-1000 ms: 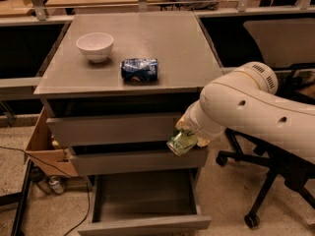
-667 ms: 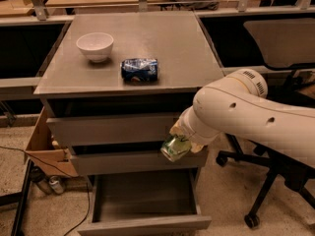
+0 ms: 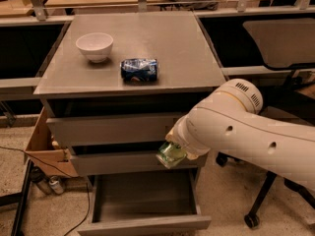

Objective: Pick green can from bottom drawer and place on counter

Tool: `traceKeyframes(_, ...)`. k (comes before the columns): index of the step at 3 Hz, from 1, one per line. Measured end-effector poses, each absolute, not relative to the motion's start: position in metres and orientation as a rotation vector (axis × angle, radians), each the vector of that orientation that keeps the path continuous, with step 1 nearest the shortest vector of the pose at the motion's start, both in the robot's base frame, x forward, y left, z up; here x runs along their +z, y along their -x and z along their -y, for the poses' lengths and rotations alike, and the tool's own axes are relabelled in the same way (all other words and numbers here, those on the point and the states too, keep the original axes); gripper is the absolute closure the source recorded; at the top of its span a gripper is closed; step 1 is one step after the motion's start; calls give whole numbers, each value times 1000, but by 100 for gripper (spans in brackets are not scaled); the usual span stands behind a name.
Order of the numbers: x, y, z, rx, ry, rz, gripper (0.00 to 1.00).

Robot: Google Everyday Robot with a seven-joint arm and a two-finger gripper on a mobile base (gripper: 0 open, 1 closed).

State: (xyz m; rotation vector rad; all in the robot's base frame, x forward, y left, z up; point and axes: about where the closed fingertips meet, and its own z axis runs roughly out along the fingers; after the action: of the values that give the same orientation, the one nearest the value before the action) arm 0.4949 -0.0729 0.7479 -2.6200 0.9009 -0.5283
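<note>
The claw is clenched on the green can, which hangs tilted in front of the middle drawer, above the open bottom drawer. The worktop lies higher and farther back, so I'd say lift first.

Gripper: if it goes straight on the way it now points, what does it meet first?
Probably the inside of the open bottom drawer, below the green can that the gripper holds. The can would touch first; depth is unclear.
</note>
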Motion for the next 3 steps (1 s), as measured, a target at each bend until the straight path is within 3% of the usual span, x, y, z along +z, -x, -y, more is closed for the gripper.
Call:
traceKeyframes(2, 839, -490, 76, -786, 2614, -908, 100)
traceKeyframes(3, 882, -513, 88, -879, 2645, -902, 100)
